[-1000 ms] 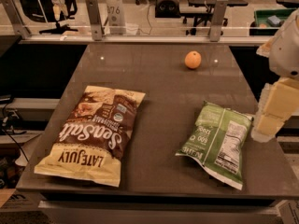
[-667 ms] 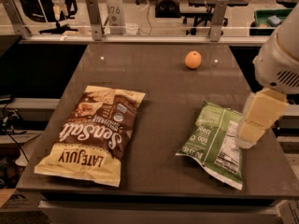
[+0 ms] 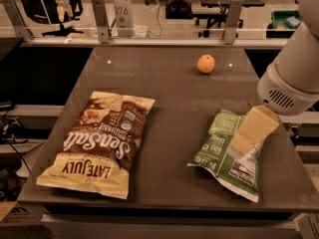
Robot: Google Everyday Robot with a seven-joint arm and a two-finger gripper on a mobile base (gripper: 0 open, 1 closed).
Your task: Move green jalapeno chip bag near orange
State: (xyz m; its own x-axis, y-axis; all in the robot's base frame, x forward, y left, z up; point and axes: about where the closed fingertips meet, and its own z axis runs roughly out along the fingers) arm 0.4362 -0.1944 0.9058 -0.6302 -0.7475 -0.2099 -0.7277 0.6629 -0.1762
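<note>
Extending in from the right side of the scene, the gripper [image 3: 251, 133] is positioned over the right half of the green jalapeno chip bag [image 3: 218, 144]. Whether it is open or closed cannot be determined, nor whether it contacts the bag. The bag lies directly beneath and just left of the gripper, so no sideways travel appears necessary before a grasp.

The bag lies flat at the near right of the table [image 3: 174, 91]. Its long axis runs far to near, with the near end angled slightly left. It is crinkly green with white edges, and a white nutrition panel sits at its near right end.

The orange [image 3: 206, 63] rests well apart from the bag, far and slightly left of it. The transfer therefore runs mainly toward the far edge. The brown-and-yellow Sea Salt bag [image 3: 99, 143] lies at the near left, outside that path.
</note>
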